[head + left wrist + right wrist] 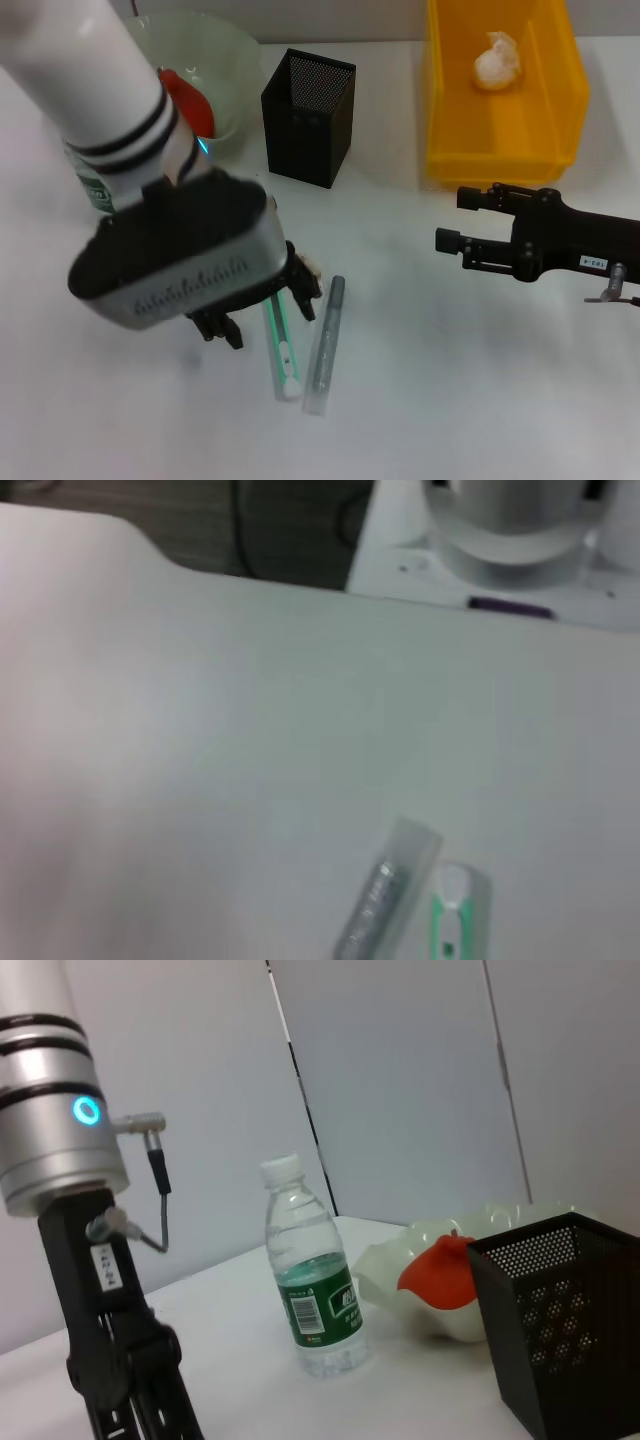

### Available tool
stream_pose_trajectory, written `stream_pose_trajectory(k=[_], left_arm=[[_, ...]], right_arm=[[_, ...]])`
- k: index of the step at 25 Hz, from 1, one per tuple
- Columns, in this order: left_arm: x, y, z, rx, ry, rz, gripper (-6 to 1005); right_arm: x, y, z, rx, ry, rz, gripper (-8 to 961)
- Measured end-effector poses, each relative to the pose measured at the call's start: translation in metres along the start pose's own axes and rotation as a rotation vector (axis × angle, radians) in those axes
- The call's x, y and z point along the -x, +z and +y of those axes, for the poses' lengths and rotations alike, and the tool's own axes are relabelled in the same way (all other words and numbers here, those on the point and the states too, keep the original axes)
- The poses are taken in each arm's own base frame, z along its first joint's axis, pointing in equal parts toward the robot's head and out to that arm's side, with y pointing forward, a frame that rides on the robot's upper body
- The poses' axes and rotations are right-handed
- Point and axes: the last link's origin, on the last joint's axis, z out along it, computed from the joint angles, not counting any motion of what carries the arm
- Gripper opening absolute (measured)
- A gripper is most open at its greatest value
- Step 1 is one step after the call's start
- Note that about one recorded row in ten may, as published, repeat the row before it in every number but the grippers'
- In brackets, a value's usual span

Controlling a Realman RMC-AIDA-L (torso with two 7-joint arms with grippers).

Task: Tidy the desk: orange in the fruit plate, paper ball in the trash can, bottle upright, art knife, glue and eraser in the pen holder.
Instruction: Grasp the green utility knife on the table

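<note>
White tabletop (450, 400): left end effector (262, 312), grip open, hovers just beside the knife (282, 345) and glue (326, 345), both lying lengthwise toward the robot.

White tabletop (450, 380) and the room behind it

The bare tabletop fills most of the head view, lower right especially. In the right wrist view, pale grey wall panels (400, 1090) with dark seams stand behind it. A dark floor (270, 530) shows in the upper part of the left wrist view.
</note>
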Motion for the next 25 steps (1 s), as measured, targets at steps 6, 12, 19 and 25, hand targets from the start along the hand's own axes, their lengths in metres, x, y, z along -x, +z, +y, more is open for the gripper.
stream_pose_trajectory(k=[6,12,19,25], left_arm=[[-0.003,0.01,-0.004,0.043,0.072,-0.04,780],[-0.007,0.019,-0.011,0.074,0.139,-0.067,780],[-0.009,0.025,-0.014,0.094,0.152,-0.078,649],[-0.01,0.034,-0.017,0.113,0.138,-0.085,650]], right_arm=[[0.0,0.0,0.0,-0.005,0.002,-0.004,742],[0.001,0.002,0.0,-0.002,0.0,-0.006,743],[-0.001,0.004,0.002,0.003,-0.008,-0.004,743],[-0.004,0.002,0.004,-0.001,-0.011,-0.006,743]])
